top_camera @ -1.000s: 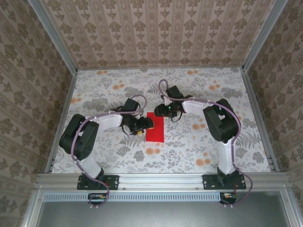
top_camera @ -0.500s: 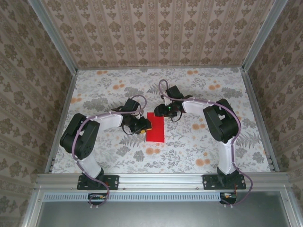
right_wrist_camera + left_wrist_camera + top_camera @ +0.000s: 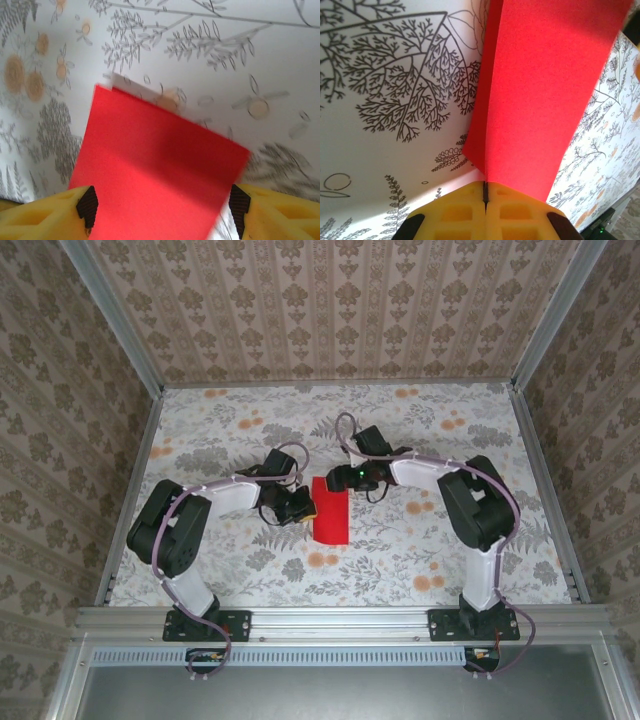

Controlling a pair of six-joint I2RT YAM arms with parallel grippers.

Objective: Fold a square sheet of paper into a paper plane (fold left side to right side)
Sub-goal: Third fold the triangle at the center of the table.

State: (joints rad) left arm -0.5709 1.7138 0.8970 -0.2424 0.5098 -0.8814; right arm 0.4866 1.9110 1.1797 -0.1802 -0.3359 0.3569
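Newly closed left tool (image 3: 485,192) pinching paper (image 3: 540,90), right tool (image 3: 162,207) wider

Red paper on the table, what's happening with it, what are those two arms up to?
Two robot arms are folding a red square sheet of paper on the flowered table. The left gripper is shut on the sheet's left edge, where the paper looks doubled over. The right gripper is open at the far end, one finger either side of the sheet. No plane shape yet.
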